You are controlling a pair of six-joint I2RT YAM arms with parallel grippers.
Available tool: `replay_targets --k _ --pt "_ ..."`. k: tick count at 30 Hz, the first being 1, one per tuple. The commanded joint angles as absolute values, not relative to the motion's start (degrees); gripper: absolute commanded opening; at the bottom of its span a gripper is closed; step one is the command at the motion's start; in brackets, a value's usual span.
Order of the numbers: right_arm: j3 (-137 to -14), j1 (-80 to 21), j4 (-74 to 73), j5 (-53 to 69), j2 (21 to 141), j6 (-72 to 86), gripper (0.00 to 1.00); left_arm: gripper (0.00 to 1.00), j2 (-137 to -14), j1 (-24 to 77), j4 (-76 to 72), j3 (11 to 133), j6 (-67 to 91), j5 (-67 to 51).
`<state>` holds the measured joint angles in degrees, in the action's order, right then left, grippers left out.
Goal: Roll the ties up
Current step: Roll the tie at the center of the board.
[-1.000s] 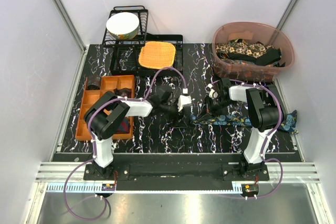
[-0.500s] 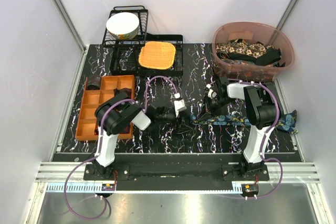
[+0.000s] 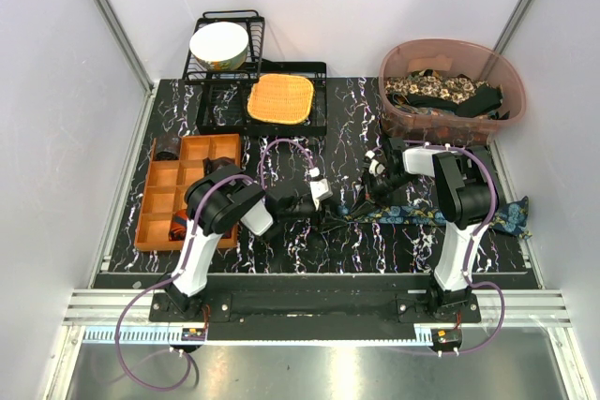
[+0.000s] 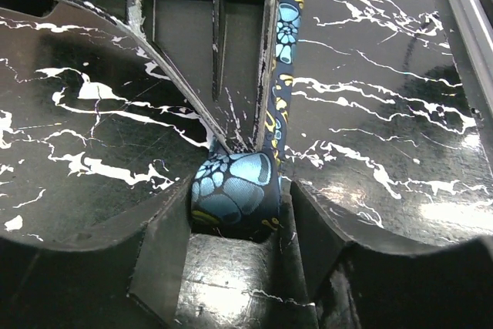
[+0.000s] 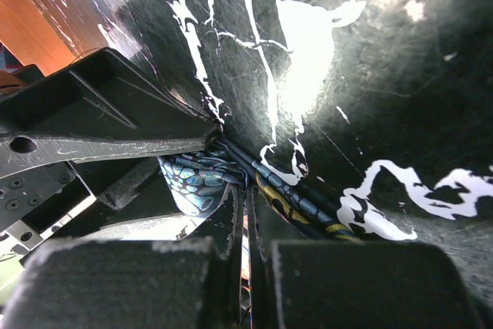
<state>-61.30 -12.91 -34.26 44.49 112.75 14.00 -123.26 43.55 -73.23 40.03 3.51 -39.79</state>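
Presently in hand: starting the roll at the narrow end of the dark blue tie (image 3: 417, 215).
Tie, place: flat on the black marbled table (image 3: 281, 128), across the lower right of the top view; curled end at centre.
Tie, look: teal flowers, yellow flecks; first turn small and loose.
Left gripper (image 4: 240, 209): jaws half-wide either side of the curl; grip cannot be told.
Right gripper (image 5: 245, 263): closed, tips down at the strip just beside the curl.
Next move, judged: turn the curl onward along the strip, tight and square.
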Motion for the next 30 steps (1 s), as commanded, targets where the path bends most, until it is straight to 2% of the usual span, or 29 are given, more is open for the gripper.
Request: replay_targets --k 1,6,12,13,16,22,27,30 --pt "-60.82 -14.15 -32.61 32.61 116.19 12.30 0.00 0.57 -124.98 43.86 -74.53 40.25 3.25 -38.32" --pt "-60.91 -14.33 -32.69 32.52 116.45 12.39 0.00 0.50 -125.16 43.95 -72.25 42.36 5.18 -39.20" --pt "-61.17 -14.33 -32.70 32.61 116.45 12.31 0.00 0.34 -122.88 44.30 -63.39 43.86 0.82 -39.20" --pt "-61.26 -14.33 -32.78 32.78 116.46 12.13 0.00 0.30 -122.18 44.56 -56.93 44.29 -1.21 -37.29" --pt "-61.52 -14.33 -32.96 33.31 116.37 11.95 0.00 0.28 -119.10 45.96 -41.13 47.28 -9.47 -33.24" --pt "-62.75 -14.33 -33.92 34.10 116.37 11.60 0.01 0.19 -116.63 47.20 -17.28 53.78 -18.98 -28.66" --pt "-63.72 -14.24 -34.36 34.72 115.84 11.34 0.07 0.09 -116.89 47.99 -2.04 60.46 -24.69 -24.97" --pt "-64.77 -14.33 -35.77 35.51 115.58 11.08 0.15 0.06 -117.95 48.34 6.22 64.33 -27.41 -22.50"
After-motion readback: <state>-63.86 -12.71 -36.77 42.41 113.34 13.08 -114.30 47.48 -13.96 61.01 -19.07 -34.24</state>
